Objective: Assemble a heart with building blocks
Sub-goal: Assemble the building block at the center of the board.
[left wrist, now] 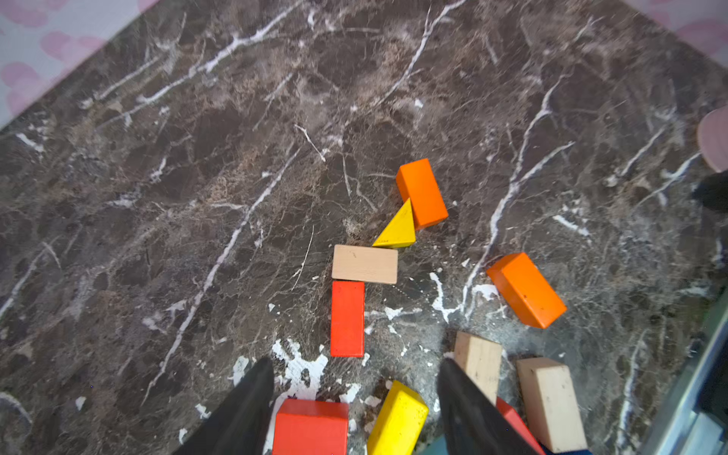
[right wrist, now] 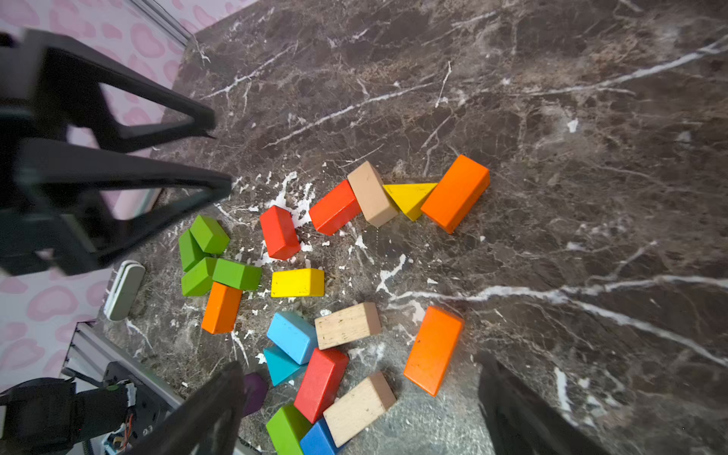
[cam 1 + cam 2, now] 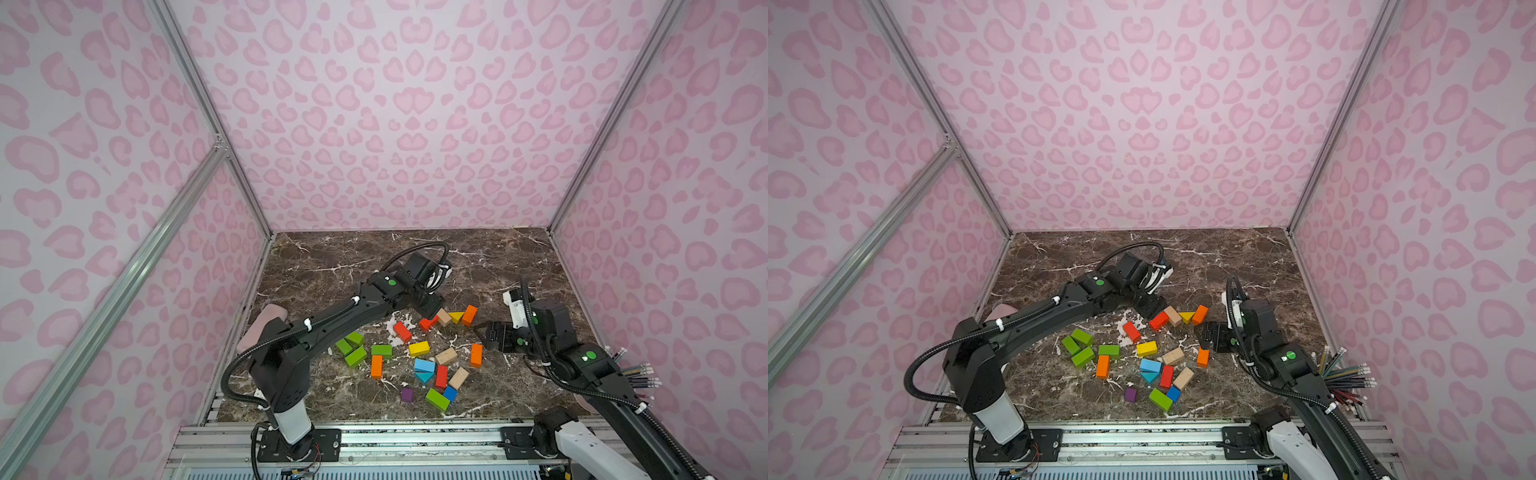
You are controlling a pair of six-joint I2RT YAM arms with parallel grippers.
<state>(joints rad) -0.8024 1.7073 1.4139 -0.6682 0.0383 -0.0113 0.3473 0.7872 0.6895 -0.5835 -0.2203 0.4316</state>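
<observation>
bench [image 3: 332, 266]: carries all building blocks [image 3: 419, 348], from its middle to the near side.
far row [image 3: 444, 317]: four blocks touching end to end, a prism [image 3: 456, 316] third from left.
left cluster [image 3: 355, 356]: four bricks packed together, a fifth brick [image 3: 376, 366] touching the near side.
near group [image 3: 441, 376]: six blocks crowded right of centre, a cube [image 3: 407, 394] apart on their left.
left gripper [image 3: 432, 309]: just behind the far row's left end.
right gripper [image 3: 492, 336]: right of the blocks, just beside a lone brick [image 3: 476, 354].
pencils [image 3: 640, 376]: right bench edge, well apart from the blocks.
</observation>
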